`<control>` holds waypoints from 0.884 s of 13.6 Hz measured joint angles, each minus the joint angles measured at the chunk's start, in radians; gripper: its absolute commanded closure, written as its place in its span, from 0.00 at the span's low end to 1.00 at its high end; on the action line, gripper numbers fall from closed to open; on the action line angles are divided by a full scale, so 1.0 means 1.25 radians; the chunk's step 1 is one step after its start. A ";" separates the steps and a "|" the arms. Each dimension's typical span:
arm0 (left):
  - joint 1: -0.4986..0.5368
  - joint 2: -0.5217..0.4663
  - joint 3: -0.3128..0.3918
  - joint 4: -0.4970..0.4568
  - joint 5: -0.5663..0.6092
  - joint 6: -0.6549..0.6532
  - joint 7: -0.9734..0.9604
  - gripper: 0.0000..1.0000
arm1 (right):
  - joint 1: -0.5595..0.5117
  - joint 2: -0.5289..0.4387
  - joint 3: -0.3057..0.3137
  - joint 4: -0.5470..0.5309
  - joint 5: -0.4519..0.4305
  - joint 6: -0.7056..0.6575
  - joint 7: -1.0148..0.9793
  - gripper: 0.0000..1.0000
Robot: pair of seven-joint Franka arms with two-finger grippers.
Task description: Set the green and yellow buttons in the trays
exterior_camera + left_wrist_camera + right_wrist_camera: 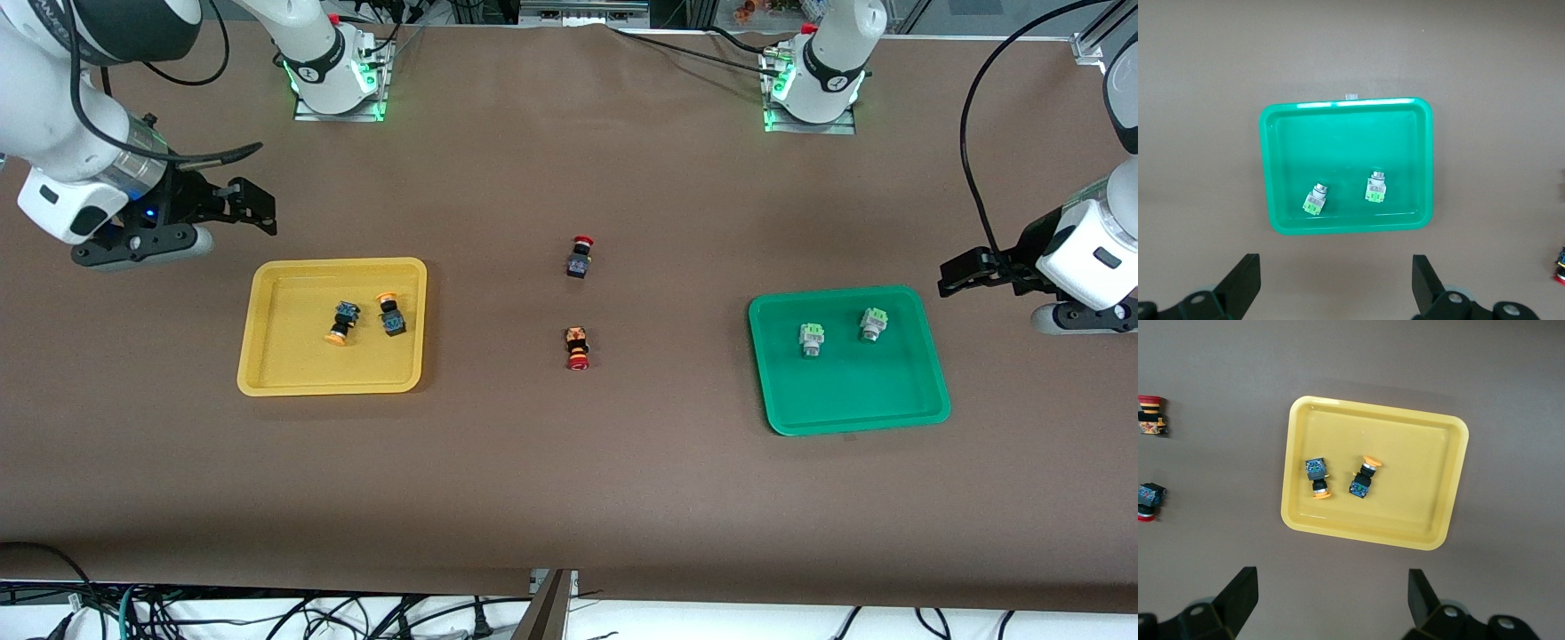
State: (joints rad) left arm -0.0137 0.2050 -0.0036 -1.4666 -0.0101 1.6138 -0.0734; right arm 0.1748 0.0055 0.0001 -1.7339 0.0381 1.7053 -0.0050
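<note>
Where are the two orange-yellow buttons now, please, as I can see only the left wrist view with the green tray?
Observer: Both yellow buttons lie inside the yellow tray, toward the right arm's end of the table.
Operator: Thank you. Is the right end effector holding anything?
Observer: No, the right end effector is open and empty, up over the table beside the yellow tray.
Operator: I glimpse one red cap at my view's edge. Are there more?
Observer: Two red buttons lie on the table between the yellow tray and the green tray, one nearer the front camera.
</note>
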 measured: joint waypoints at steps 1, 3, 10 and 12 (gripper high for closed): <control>0.000 0.000 0.000 0.000 0.000 0.000 0.000 0.00 | -0.001 -0.015 0.003 -0.014 -0.013 0.009 0.000 0.01; 0.000 0.000 0.000 0.000 0.000 0.000 0.000 0.00 | -0.001 -0.039 0.005 -0.033 -0.026 0.018 0.001 0.01; 0.001 0.000 0.000 0.000 0.000 0.000 0.000 0.00 | -0.012 -0.046 0.003 -0.036 -0.041 0.034 0.000 0.01; 0.001 0.000 0.001 0.000 0.000 0.000 0.000 0.00 | -0.015 -0.046 -0.001 -0.034 -0.041 0.035 0.000 0.01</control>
State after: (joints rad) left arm -0.0121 0.2051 -0.0028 -1.4661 -0.0101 1.6137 -0.0734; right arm 0.1558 -0.0525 -0.0011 -1.7765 -0.0129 1.7485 -0.0044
